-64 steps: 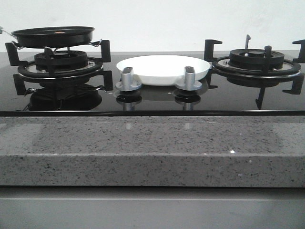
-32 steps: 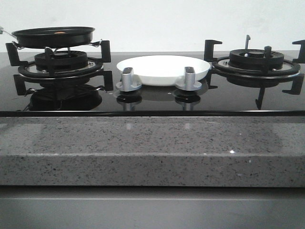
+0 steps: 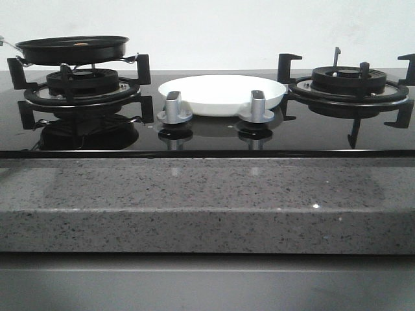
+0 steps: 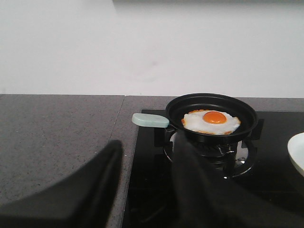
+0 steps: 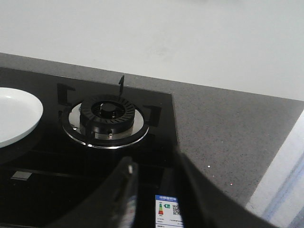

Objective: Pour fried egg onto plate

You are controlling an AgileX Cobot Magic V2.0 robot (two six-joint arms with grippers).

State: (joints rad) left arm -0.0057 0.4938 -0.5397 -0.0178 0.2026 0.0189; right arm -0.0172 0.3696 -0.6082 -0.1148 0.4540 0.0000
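The fried egg (image 4: pixel 211 121), white with a browned edge and an orange yolk, lies in the black frying pan (image 4: pixel 211 107) on the left burner. In the front view only a bit of the egg (image 3: pixel 81 44) shows above the pan's rim (image 3: pixel 72 50). The pan's pale green handle (image 4: pixel 150 120) points toward the counter on the left. The white plate (image 3: pixel 222 93) sits on the stove between the burners; its edge also shows in both wrist views (image 4: pixel 298 153) (image 5: pixel 16 115). My left gripper (image 4: pixel 149 145) is open and empty, short of the handle. My right gripper (image 5: pixel 153 161) is open and empty, near the right burner.
The right burner (image 3: pixel 349 85) with its black grate is bare. Two silver knobs (image 3: pixel 174 107) (image 3: pixel 257 106) stand in front of the plate. A speckled grey counter (image 3: pixel 207 201) runs along the front and beside the stove. A label sticker (image 5: pixel 167 209) lies on the glass.
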